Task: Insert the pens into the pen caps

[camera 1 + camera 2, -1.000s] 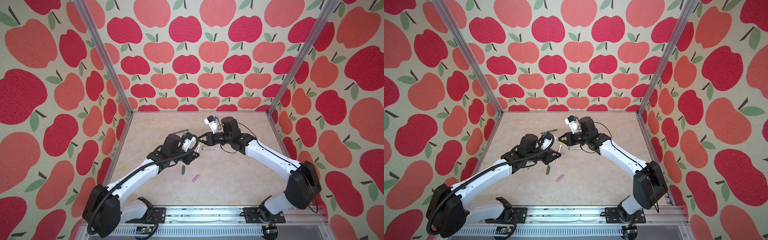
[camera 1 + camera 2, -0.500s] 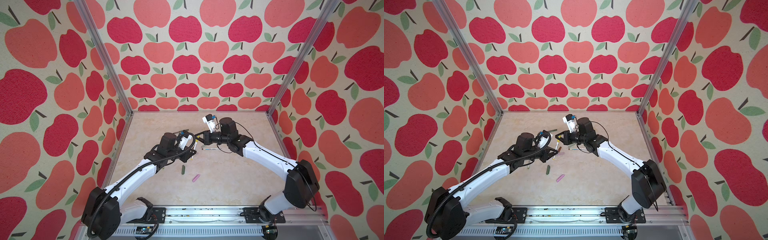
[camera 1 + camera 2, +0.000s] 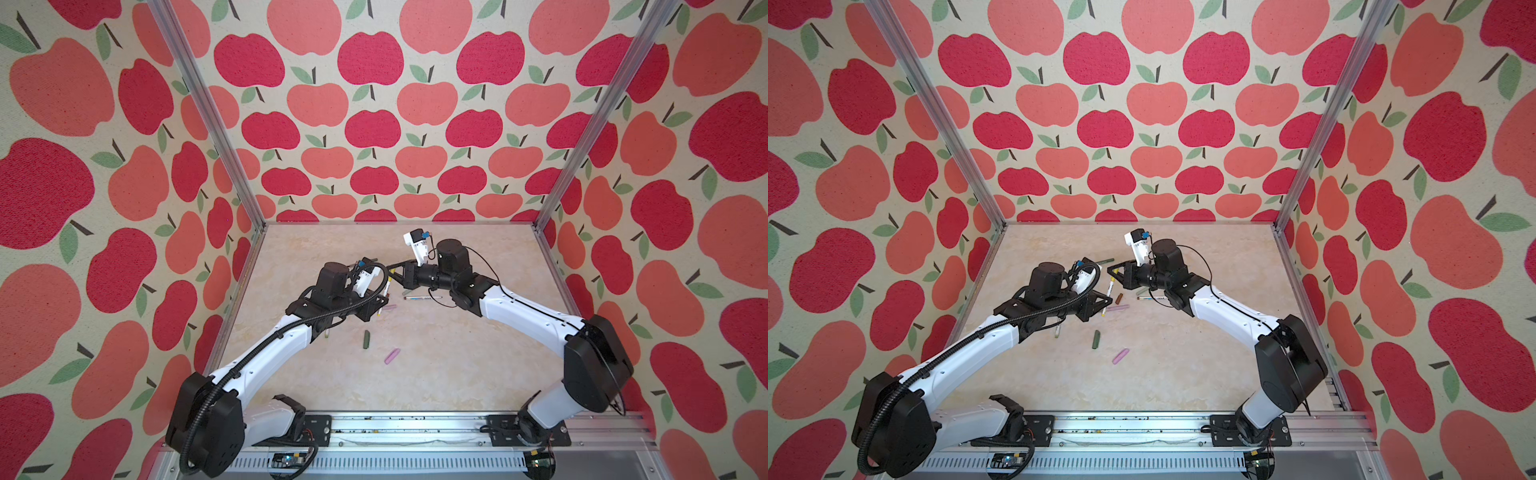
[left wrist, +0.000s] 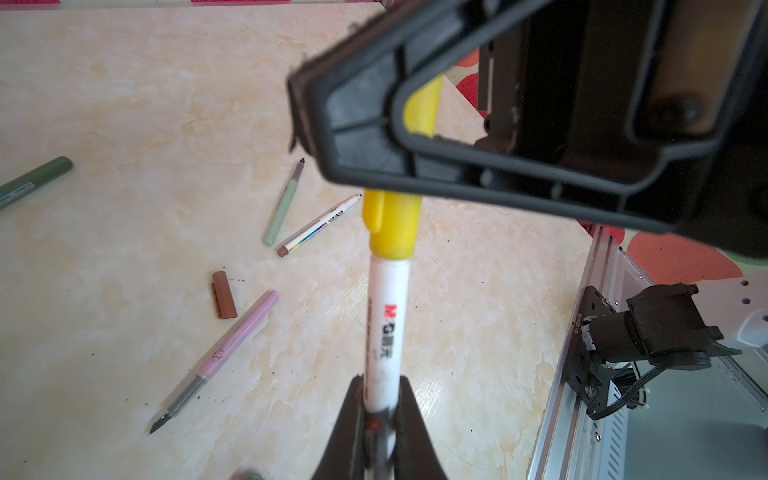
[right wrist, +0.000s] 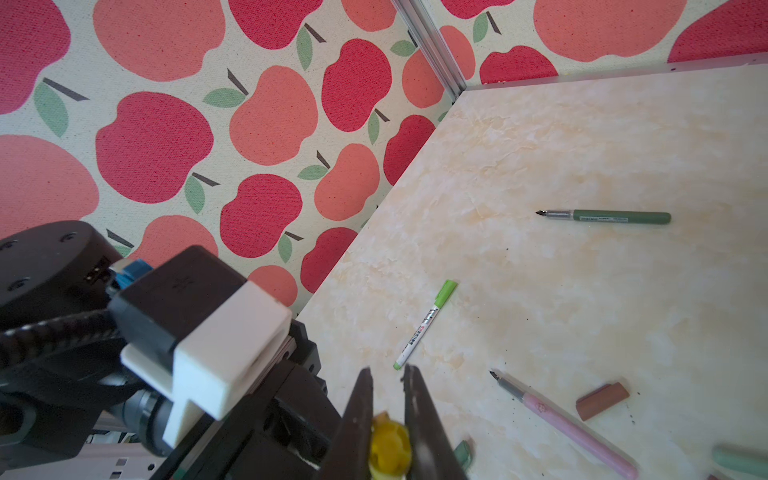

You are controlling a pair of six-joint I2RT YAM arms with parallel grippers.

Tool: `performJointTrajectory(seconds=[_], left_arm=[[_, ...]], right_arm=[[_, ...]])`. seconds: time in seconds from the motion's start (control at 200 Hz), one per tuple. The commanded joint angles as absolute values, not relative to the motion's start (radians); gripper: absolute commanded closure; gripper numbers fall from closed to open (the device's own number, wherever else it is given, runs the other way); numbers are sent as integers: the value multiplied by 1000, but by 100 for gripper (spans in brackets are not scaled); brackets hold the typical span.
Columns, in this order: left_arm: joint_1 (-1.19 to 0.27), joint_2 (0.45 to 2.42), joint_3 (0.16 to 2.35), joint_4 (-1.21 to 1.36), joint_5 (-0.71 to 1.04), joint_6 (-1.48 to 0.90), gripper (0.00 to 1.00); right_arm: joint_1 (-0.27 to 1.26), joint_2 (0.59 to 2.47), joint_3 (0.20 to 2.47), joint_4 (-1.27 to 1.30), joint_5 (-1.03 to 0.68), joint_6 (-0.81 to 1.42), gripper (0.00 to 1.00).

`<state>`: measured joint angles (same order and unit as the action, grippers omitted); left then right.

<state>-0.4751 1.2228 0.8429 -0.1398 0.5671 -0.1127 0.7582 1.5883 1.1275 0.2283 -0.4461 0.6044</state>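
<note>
Moved: over the last second both arms have drifted a little toward the back and left of the surface (image 3: 457,386), and their claws have stayed together. The loose pens and caps lie where they were.
Left claw (image 4: 380,399): clamped on the lower barrel of the white pen (image 4: 384,328), holding it clear of the surface and pointing toward the other arm.
Right claw (image 5: 388,376): closed on the yellow cap (image 4: 392,226), pinching it from both sides in the right wrist view.
Pen and cap: the cap sits over the pen's writing end and no tip shows. Its rim meets the white barrel squarely, in line with the pen.
Meaning: the join looks made, or nearly so. Whether the cap has clicked fully home cannot be told from here.
Done already: a lime-capped pen (image 5: 426,324) lies on the surface near the side wall.
Left to do: the pink pen (image 4: 232,345), sage pen (image 4: 284,208) and dark green pen (image 5: 611,217) lie bare-tipped. The brown cap (image 4: 223,295) rests just beside the pink pen. The dark green cap (image 3: 366,338) and pink cap (image 3: 392,356) lie nearer the front.
Next call: probably a last firm push along the pen's line. Then one claw lets go, so the capped pen can be set down away from the loose ones.
Risk: an off-line push could tilt the cap or slide the barrel through the left claw's grip.
</note>
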Motion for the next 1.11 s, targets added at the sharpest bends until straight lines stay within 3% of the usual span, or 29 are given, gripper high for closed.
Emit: performJointTrajectory(seconds=[0.0, 0.405, 0.605, 0.735, 0.921, 1.101], left_arm=[[-446, 1208, 1004, 295, 569, -117, 100], [-436, 1266, 1099, 311, 586, -105, 100], [-434, 1251, 1030, 229, 563, -128, 100], [-436, 1197, 916, 142, 541, -175, 100], [-459, 1132, 788, -45, 475, -257, 100], [-468, 1092, 761, -264, 313, -351, 100]], right_arm=[[844, 1669, 1033, -23, -578, 608, 97], [845, 1701, 1014, -15, -611, 608, 98], [788, 1635, 1048, 0, -584, 606, 95], [716, 1562, 1106, 32, -561, 618, 85], [656, 1485, 1218, 23, -545, 596, 48], [648, 1480, 1228, 9, -539, 584, 41]])
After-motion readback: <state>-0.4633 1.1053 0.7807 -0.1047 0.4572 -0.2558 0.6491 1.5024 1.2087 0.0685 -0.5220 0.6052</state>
